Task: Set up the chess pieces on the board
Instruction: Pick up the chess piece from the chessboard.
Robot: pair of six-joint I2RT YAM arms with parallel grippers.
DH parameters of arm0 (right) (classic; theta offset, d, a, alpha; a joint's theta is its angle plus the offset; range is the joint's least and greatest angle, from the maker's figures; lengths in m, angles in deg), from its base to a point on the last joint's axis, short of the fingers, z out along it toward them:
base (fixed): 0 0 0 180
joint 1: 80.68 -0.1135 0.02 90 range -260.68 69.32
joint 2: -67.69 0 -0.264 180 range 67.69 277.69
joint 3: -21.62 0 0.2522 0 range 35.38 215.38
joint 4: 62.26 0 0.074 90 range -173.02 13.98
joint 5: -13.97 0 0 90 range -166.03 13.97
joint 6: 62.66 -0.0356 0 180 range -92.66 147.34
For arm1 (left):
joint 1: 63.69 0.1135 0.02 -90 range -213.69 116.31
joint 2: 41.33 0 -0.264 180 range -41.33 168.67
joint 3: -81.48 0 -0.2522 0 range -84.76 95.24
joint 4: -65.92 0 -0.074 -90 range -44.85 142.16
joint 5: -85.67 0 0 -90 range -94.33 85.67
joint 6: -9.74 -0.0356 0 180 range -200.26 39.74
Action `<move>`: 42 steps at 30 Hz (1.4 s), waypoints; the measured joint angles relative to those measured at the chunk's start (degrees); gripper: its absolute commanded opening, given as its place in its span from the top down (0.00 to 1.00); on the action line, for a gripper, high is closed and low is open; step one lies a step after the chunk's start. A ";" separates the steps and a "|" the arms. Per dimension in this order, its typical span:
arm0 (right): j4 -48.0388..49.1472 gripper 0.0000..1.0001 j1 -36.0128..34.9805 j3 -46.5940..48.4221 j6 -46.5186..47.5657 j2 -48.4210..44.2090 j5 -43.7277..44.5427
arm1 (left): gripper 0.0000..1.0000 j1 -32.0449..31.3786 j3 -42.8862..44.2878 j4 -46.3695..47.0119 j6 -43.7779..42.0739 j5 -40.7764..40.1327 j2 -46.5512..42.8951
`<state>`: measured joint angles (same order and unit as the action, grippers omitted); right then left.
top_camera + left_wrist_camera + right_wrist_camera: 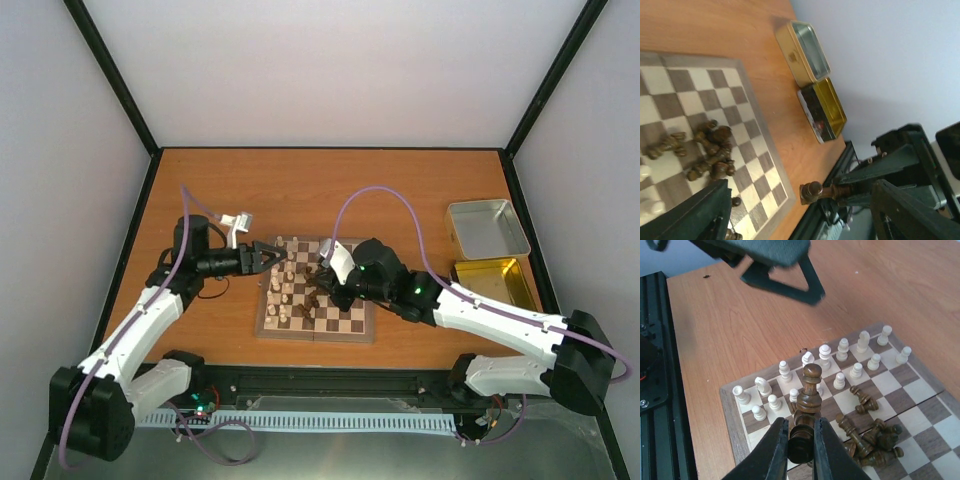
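The board [350,318] lies mid-table, with cream chessmen [842,349] standing along its left side. A heap of dark brown chess pieces [870,436] lies toppled on the middle squares [710,150]. My right gripper [801,442] is shut on the base of one tall dark piece [810,390], held above the board. That same piece [815,191] shows sideways between my left fingers [705,210]. My left gripper [278,260] hovers at the board's far left corner, jaws wide apart and touching nothing. It also shows at the top of the right wrist view, the left gripper [775,262]. My right gripper [320,277] sits over the heap.
A silver tin [487,228] and a gold tin [495,278] stand at the table's right; in the left wrist view the silver tin [802,50] shows above the gold tin [827,107]. A black rail [330,380] runs along the near edge.
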<state>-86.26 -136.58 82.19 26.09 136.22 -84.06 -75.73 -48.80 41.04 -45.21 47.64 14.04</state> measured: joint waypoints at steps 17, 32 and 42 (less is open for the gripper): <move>-0.04 0.96 0.00 0.33 5.86 0.17 -1.99 | 0.66 -8.46 0.42 3.15 3.02 5.95 9.97; -0.74 0.97 0.00 1.68 4.85 2.58 -3.17 | 0.92 -8.68 0.42 3.48 1.73 7.43 10.58; -0.68 0.97 0.00 1.68 4.63 2.71 -2.95 | 0.60 -8.72 0.42 3.34 0.81 5.64 11.65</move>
<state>-86.94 -136.58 83.87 30.72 138.93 -87.01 -84.45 -48.38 44.38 -44.40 53.27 25.69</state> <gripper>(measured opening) 0.117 0.397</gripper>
